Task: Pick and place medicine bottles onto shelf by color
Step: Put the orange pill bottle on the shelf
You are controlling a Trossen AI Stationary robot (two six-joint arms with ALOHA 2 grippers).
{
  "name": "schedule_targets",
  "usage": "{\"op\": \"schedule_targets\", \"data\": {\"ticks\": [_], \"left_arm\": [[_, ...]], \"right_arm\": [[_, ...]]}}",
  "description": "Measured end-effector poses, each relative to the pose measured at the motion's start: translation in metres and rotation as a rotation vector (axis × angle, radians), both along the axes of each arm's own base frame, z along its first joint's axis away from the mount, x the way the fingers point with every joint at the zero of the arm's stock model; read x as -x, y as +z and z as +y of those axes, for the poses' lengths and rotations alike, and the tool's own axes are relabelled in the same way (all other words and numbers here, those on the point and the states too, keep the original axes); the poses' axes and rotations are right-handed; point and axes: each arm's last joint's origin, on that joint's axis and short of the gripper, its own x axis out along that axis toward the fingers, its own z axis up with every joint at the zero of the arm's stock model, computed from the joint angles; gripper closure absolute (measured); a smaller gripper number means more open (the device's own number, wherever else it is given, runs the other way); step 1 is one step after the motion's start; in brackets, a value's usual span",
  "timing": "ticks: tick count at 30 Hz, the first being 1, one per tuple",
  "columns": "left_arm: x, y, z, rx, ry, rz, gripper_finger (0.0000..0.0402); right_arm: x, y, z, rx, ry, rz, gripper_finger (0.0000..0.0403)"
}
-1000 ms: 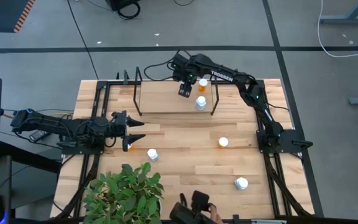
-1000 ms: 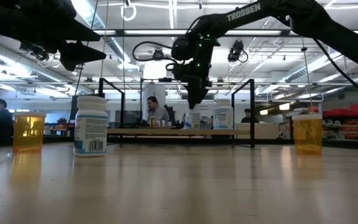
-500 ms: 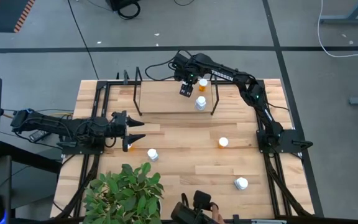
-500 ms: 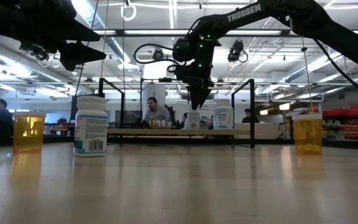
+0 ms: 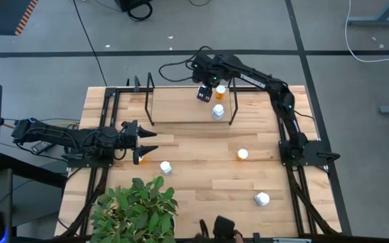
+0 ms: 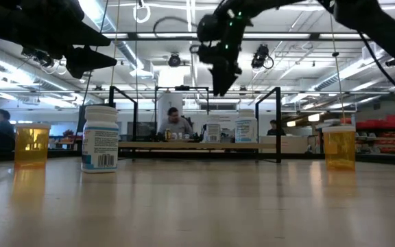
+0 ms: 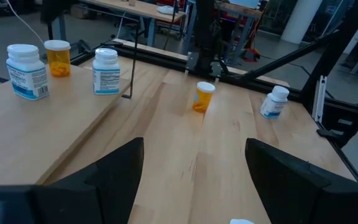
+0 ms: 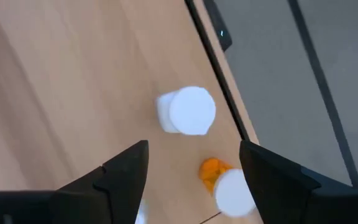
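The shelf (image 5: 181, 108) stands at the table's far side. On its right end stand a white bottle (image 8: 188, 111), an orange bottle (image 5: 220, 90) and another white bottle (image 5: 217, 111). All three show in the left wrist view, the whites (image 7: 25, 62) (image 7: 106, 70) on either side of the orange (image 7: 57, 56). My right gripper (image 5: 204, 93) hangs open and empty well above them; it also shows in the low view (image 6: 221, 75). My left gripper (image 5: 152, 142) is open and empty at the table's left, beside an orange bottle (image 5: 140, 158).
On the tabletop stand a white bottle (image 5: 165, 167), an orange bottle (image 5: 242, 154) and a white bottle (image 5: 261, 198). A potted plant (image 5: 137, 206) stands at the near edge. Black uprights (image 5: 234, 108) frame the shelf ends. People sit in the room beyond (image 6: 173, 123).
My right gripper has risen straight up from the shelf and drawn slightly toward the far edge. The white bottle that stood below it stays upright on the board.
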Motion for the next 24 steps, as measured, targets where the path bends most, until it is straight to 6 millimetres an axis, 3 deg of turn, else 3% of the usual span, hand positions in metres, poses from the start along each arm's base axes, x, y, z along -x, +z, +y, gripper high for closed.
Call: {"op": "schedule_targets", "data": {"ticks": [6,12,16,19,21,24], "left_arm": [[0.000,0.000,0.000,0.001,0.000,-0.003,0.0115],[0.000,0.000,0.000,0.021,0.003,-0.004,0.0115],[0.000,-0.002,-0.001,0.039,-0.002,0.014,0.0115],[0.001,-0.003,-0.004,0.040,-0.022,0.030,0.0115],[0.001,-0.003,-0.006,0.040,-0.034,0.031,0.0115],[0.002,-0.004,-0.009,0.039,-0.052,0.032,0.0115]], "right_arm": [[-0.008,0.024,0.057,-0.051,0.161,-0.055,0.0143],[-0.027,0.021,0.131,-0.066,0.376,-0.008,0.0143],[-0.027,0.007,0.173,-0.112,0.412,0.094,0.0144],[-0.020,-0.017,0.199,-0.143,0.395,0.242,0.0145],[-0.011,-0.040,0.213,-0.162,0.389,0.356,0.0145],[0.009,-0.055,0.227,-0.162,0.358,0.419,0.0145]]}}
